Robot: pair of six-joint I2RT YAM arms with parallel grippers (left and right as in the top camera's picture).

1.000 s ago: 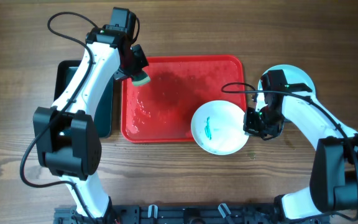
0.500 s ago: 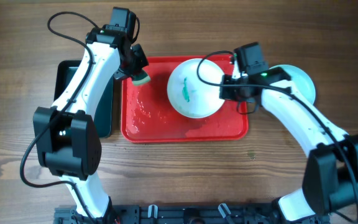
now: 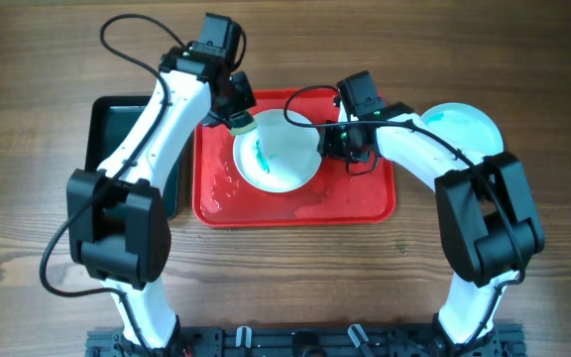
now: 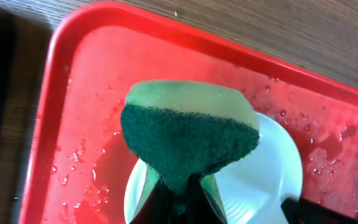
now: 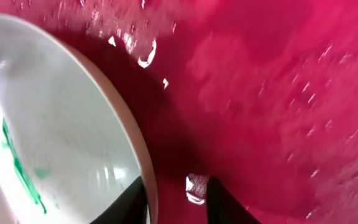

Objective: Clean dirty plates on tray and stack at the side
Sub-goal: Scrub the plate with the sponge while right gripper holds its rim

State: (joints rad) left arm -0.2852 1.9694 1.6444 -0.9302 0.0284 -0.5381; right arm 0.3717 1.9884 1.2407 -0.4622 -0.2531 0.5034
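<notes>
A white plate [image 3: 284, 161] with a green smear lies over the middle of the wet red tray [image 3: 300, 206]. My right gripper [image 3: 332, 146] is closing on the plate's right rim. In the right wrist view the rim [image 5: 143, 163] runs between the fingers [image 5: 176, 200], raised above the tray [image 5: 278, 93]. My left gripper [image 3: 236, 111] is shut on a green and yellow sponge [image 3: 243, 123] at the plate's far left rim. In the left wrist view the sponge [image 4: 188, 127] hangs from the gripper [image 4: 179, 190] over the plate [image 4: 269, 174].
A clean pale plate [image 3: 467, 124] sits on the table to the right of the tray, partly under my right arm. A black tray [image 3: 117, 129] lies to the left of the red tray. Water drops cover the red tray [image 4: 82, 143].
My right gripper carried the plate from the tray's front right corner to its middle. My left gripper moved right with the sponge to the plate's rim.
</notes>
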